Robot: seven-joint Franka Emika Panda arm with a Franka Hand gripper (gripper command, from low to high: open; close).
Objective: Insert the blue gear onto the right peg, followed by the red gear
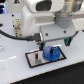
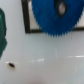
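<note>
one gear looks placed — the blue gear (image 1: 51, 52) lies flat on the grey plate (image 1: 34, 59), seemingly over the right peg, which is hidden. gripper fingers open, holding nothing. red gear not visible, still to do.

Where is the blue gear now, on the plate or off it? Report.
On it: the blue gear lies flat on the grey plate, overhanging the plate's black border in the wrist view. Whether a peg runs through its hub, cannot tell.

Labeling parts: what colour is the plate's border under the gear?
Black, around a grey plate; clearest in the exterior view, beside the blue gear.
</note>
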